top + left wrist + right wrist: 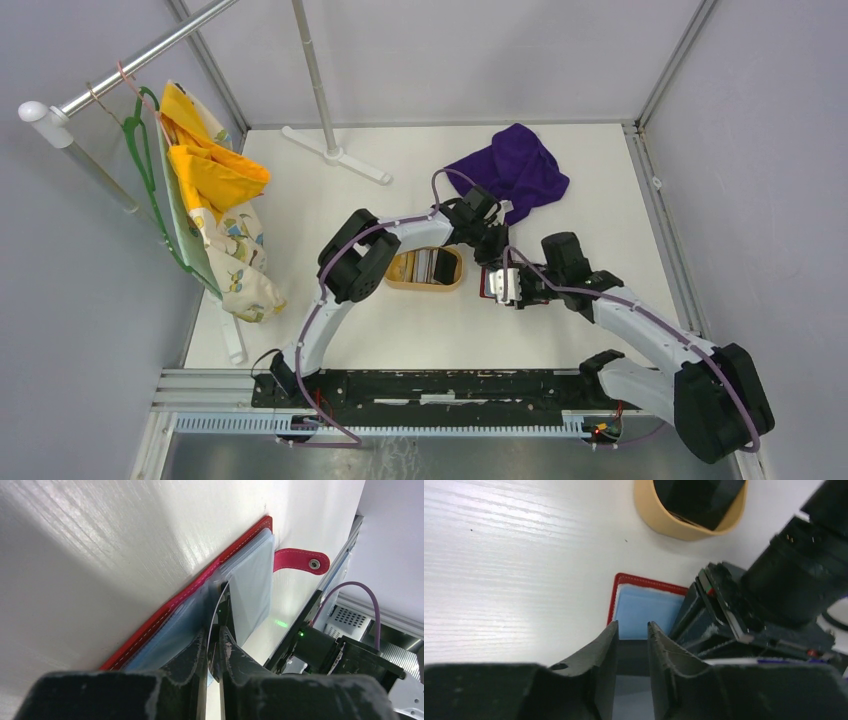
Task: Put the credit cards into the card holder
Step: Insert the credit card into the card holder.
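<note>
White table [420, 330], grey walls [450, 50], metal rail [150, 52] at left, white stand [313, 70] behind

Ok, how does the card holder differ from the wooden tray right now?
The card holder is red and rectangular; the wooden tray is tan and oval. The card holder lies open and flat, pale sleeves up; the tray is a walled dish with credit cards in it. The left end effector and right end effector are at the card holder; the tray stands apart from both. Both rest on the white table.
</note>
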You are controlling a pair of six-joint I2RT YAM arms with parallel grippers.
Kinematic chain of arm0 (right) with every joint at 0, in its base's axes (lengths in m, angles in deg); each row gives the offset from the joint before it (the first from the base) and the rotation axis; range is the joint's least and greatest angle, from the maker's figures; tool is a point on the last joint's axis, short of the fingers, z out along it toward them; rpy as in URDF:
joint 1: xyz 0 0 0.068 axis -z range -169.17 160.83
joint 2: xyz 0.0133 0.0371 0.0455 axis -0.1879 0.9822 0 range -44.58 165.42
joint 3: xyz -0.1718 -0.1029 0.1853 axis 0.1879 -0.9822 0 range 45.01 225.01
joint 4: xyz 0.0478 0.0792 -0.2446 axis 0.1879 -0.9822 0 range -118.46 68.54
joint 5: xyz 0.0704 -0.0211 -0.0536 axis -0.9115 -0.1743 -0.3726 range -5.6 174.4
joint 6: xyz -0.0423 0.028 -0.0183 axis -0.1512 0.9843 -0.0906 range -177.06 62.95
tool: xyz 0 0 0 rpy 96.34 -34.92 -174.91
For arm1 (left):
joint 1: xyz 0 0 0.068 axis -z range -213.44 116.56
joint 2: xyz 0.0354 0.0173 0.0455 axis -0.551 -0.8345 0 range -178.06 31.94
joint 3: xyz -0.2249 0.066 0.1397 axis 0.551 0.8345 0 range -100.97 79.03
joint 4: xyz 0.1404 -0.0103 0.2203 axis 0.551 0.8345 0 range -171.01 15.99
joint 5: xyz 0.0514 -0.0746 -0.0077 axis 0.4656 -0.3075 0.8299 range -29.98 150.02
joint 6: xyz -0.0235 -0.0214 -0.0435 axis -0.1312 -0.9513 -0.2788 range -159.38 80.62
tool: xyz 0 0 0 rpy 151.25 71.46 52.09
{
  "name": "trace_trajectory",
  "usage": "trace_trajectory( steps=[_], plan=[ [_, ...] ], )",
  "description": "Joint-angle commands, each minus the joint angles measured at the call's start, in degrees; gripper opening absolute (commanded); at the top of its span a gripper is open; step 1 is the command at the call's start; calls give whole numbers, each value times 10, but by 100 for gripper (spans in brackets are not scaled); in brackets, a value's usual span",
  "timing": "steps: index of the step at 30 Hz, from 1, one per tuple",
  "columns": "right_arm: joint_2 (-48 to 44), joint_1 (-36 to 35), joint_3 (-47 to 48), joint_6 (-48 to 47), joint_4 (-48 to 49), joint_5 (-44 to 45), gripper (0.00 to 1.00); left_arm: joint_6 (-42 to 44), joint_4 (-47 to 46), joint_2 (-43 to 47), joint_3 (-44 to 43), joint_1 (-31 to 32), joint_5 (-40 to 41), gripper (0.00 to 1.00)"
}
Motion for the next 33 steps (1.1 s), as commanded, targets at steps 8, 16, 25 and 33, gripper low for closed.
trace_trajectory(
  steps=[8, 16, 25, 33],
  plan=[
    [101, -107, 20, -29, 127, 196, 24, 44, 70, -42, -7, 7, 12, 22],
    [134, -118, 12, -17, 145, 296, 24, 47, 70, -44, -8, 6, 15, 26],
    [138, -118, 3, -10, 143, 336, 24, 50, 72, -39, -8, 7, 19, 33],
    [128, -117, -1, -3, 141, 346, 24, 53, 71, -22, -5, 4, 38, 42]
  ],
)
